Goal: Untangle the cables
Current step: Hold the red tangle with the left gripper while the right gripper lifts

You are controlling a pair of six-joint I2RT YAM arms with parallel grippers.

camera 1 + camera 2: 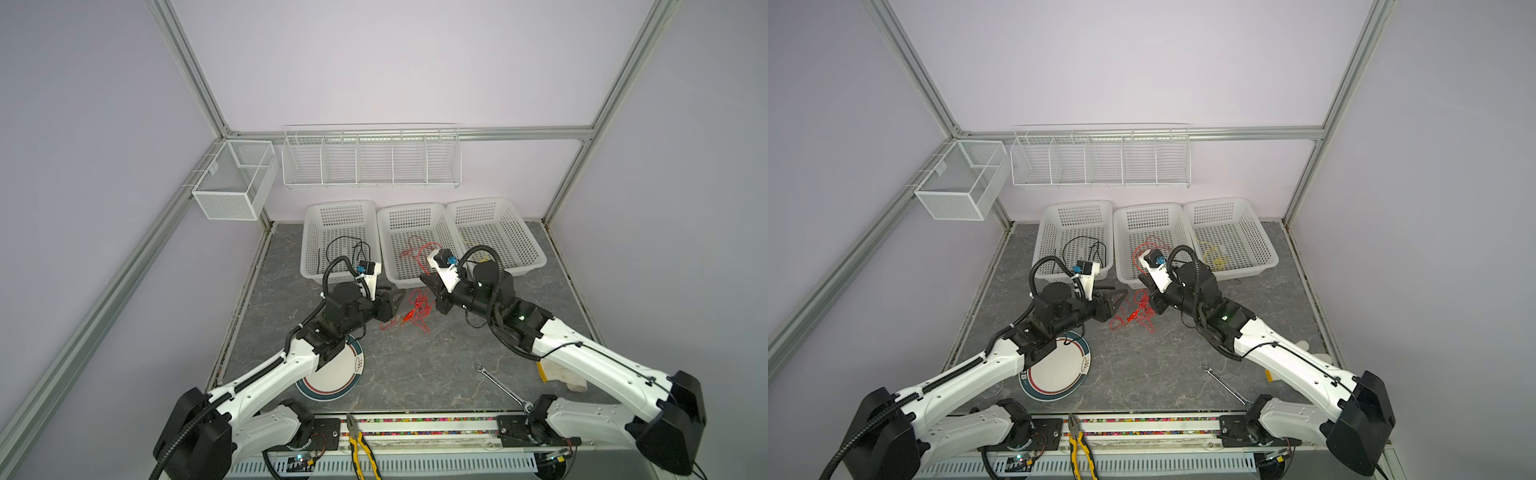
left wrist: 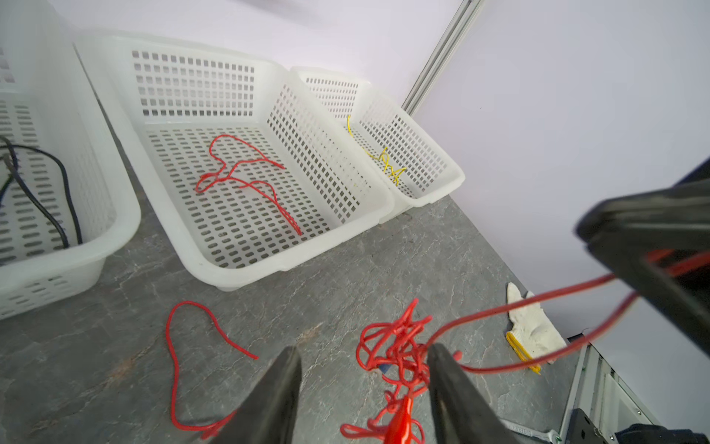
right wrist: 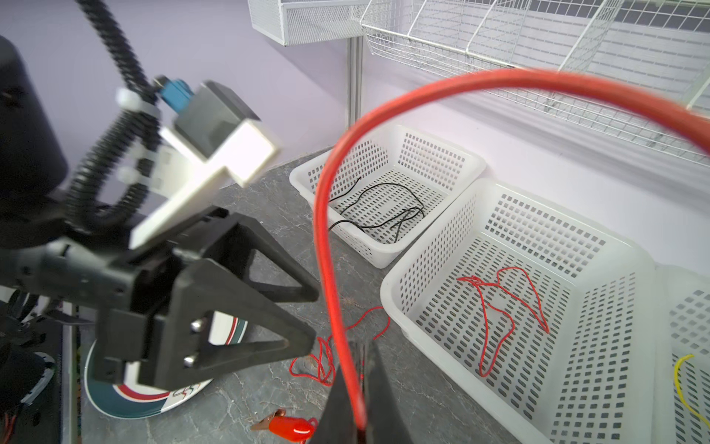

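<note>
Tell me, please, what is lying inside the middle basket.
One loose red cable lies on the middle basket's floor; nothing else shows. In both top views the right arm covers its near end.

This is a robot laboratory cell: an aluminium frame holds plain walls, with a wire rack at 12 o'clock.

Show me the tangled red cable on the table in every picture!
Top view: tangled red cable on the table before the middle white basket.
Top view: same place.
Left wrist: just ahead of the left claw.
Right wrist: on the table beyond the right claw.
Landmark: that basket, loose red cable inside.
</note>
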